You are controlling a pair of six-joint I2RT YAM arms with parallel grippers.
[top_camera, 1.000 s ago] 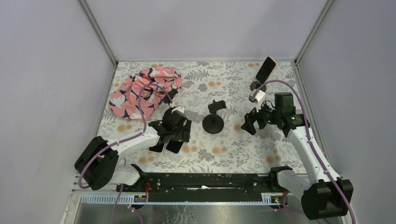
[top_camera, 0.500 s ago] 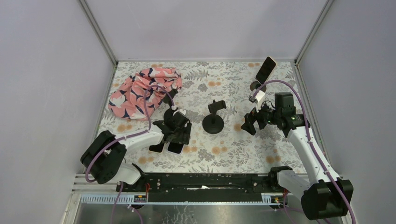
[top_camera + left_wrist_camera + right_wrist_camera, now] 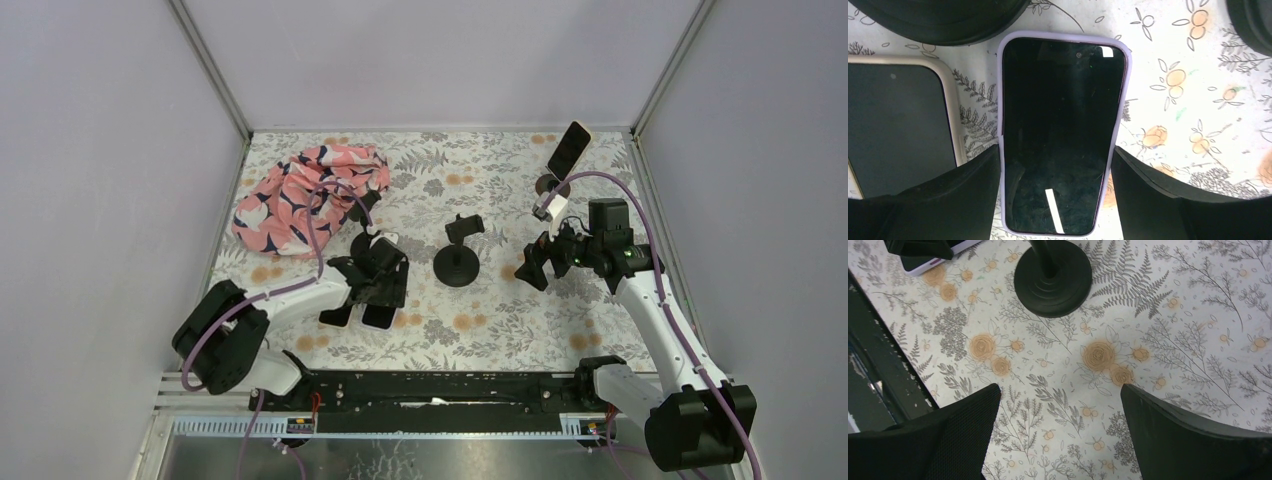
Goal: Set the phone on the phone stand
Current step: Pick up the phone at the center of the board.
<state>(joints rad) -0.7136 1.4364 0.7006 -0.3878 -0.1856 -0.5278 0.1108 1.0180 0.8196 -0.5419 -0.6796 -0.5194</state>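
A phone in a lilac case point(image 3: 1063, 130) lies screen up on the floral table; its near end shows in the top view point(image 3: 378, 318). My left gripper point(image 3: 1056, 150) straddles it, with both fingers pressed against its long sides, and is shut on it. The black phone stand point(image 3: 458, 262), a round base with a small cradle on top, stands at the middle of the table, right of the left gripper. Its base shows in the right wrist view point(image 3: 1053, 277). My right gripper point(image 3: 537, 262) is open and empty, hovering right of the stand.
A second phone in a cream case point(image 3: 898, 125) lies just left of the lilac one. A dark round object point(image 3: 943, 20) sits just beyond both phones. Another stand at the back right holds a phone point(image 3: 568, 148). A pink patterned cloth point(image 3: 305, 195) lies at the back left.
My left arm has swung its elbow in and the gripper has shifted slightly toward the near edge, over the lilac phone. The right arm has not moved.
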